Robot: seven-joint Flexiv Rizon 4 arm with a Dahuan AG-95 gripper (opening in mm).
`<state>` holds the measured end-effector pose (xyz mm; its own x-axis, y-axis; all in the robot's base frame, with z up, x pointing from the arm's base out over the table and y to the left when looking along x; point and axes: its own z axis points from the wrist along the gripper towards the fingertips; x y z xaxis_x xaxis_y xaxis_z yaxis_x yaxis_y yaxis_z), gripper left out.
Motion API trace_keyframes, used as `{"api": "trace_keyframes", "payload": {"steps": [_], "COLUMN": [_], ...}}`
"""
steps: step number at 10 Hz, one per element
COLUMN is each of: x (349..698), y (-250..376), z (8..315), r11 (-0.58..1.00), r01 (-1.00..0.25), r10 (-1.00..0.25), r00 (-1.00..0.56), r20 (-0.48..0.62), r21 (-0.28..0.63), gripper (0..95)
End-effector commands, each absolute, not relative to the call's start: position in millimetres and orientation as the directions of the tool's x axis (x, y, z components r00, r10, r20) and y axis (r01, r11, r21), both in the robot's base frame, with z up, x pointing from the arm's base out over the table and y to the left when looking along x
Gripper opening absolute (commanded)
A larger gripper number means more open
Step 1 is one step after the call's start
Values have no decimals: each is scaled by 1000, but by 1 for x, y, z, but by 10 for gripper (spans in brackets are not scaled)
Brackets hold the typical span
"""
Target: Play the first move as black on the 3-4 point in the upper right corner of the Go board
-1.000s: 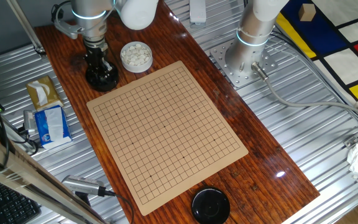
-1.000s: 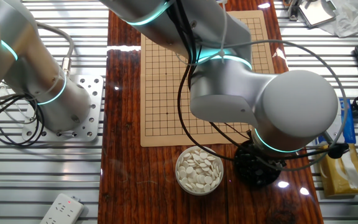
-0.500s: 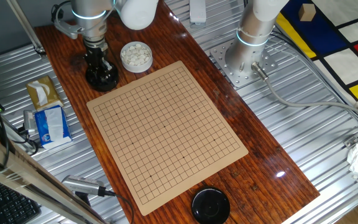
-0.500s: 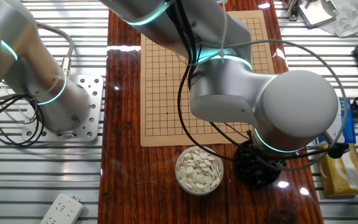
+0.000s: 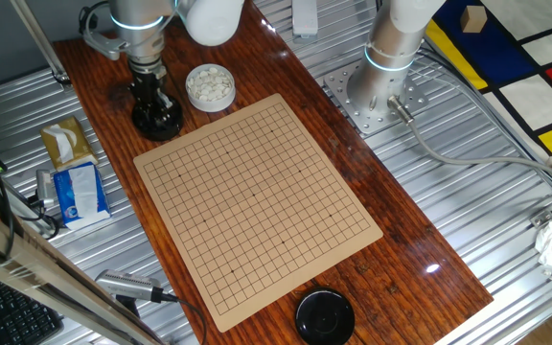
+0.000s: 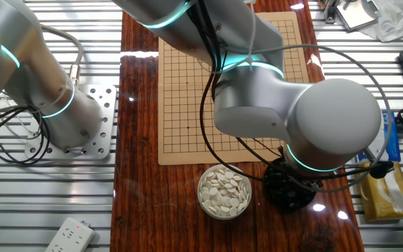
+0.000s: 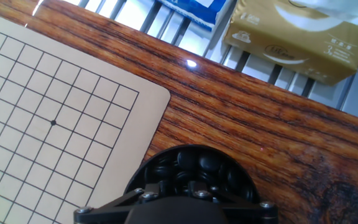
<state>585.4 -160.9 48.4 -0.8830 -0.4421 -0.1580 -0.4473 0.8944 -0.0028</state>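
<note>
The board is pale tan, ruled with a thin black grid and small black dots. The table is glossy reddish-brown wood with dark streaky grain. The bowl holds shiny black stones; another bowl is white and full of white stones. At 12 o'clock in the hand view lie a tan box and a blue pack.

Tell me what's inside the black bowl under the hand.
The black bowl holds glossy black stones, heaped near its rim. The hand covers the bowl's near part, so whether the fingers have gripped one cannot be seen.
</note>
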Motion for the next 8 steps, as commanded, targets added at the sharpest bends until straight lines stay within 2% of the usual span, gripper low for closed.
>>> {"api": "trace_keyframes", "payload": {"steps": [1, 8], "x": [584, 567], "y": [-169, -174], "z": [52, 50], "r11": [889, 901], "r01": [-456, -433], "r10": [-455, -434], "r00": [-879, -892], "r20": [-143, -129], "r21": [-29, -40], "gripper": [190, 190]}}
